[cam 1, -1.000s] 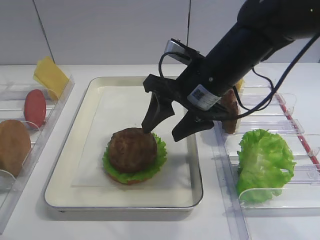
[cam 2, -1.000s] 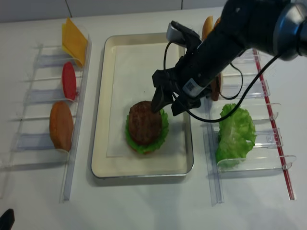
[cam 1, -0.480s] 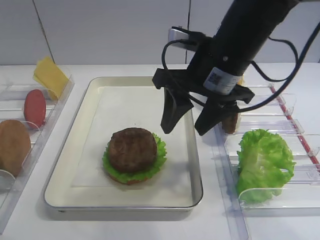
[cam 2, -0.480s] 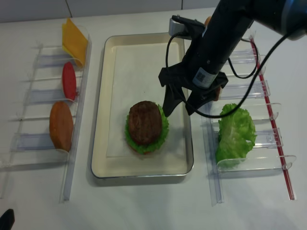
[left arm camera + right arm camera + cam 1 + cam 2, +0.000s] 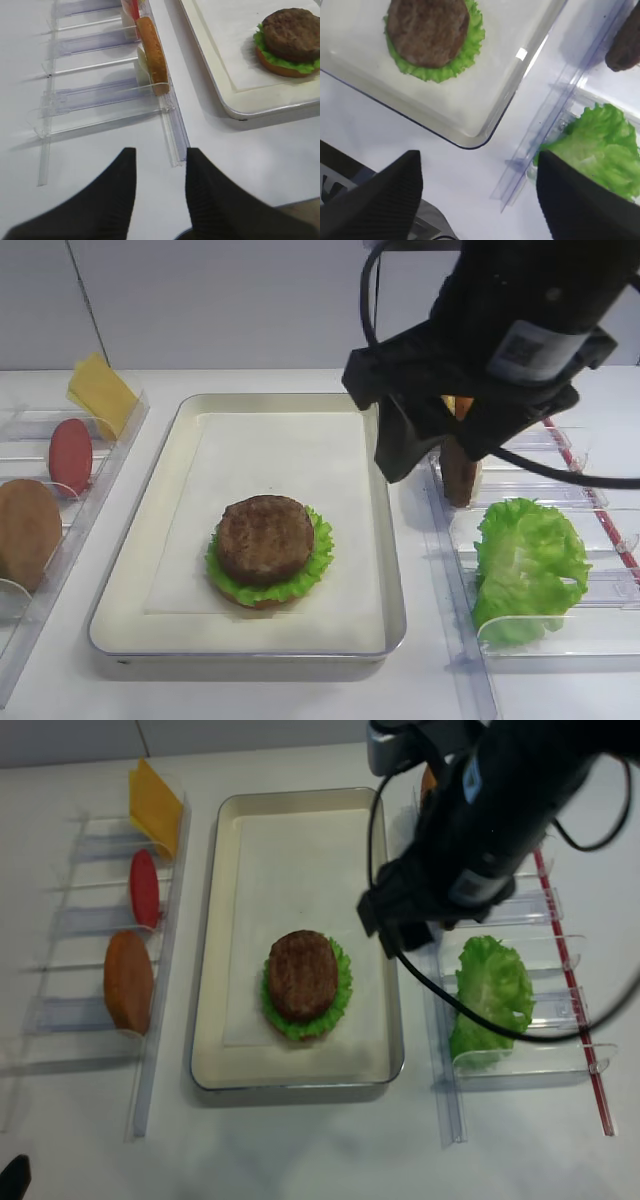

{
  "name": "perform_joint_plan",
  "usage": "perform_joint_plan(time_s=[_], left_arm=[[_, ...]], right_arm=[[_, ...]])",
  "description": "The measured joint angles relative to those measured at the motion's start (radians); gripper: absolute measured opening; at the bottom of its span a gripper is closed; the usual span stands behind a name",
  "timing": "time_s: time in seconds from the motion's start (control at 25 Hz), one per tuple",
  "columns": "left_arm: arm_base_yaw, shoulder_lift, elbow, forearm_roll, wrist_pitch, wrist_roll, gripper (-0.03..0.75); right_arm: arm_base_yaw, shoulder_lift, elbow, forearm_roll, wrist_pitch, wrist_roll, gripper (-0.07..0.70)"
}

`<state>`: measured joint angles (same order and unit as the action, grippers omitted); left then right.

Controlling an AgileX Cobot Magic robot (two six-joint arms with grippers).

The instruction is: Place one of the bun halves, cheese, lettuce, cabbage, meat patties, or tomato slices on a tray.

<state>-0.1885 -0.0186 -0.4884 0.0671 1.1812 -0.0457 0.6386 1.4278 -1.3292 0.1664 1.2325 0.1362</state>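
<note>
Overhead, right tool (spread, empty) hangs past the tray corner.

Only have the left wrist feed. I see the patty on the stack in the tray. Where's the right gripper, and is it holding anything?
Observer: The right gripper hangs open above the tray's right rim, with nothing between its fingers.
Operator: What's stocked on that side?
Observer: In the right rack, a lettuce leaf sits in a near slot, and a second patty stands on edge behind it.
Operator: Any cheese?
Observer: One yellow cheese slice leans at the far end of the left rack.
</note>
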Motion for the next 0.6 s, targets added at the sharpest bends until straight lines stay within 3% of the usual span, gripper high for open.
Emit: perform_joint_plan(time_s=[0.6], left_arm=[[0.000, 0.000, 0.000, 0.000, 0.000, 0.000, 0.224]], right_arm=[[0.018, -0.535, 0.306, -0.050, 0.018, 0.020, 0.492]])
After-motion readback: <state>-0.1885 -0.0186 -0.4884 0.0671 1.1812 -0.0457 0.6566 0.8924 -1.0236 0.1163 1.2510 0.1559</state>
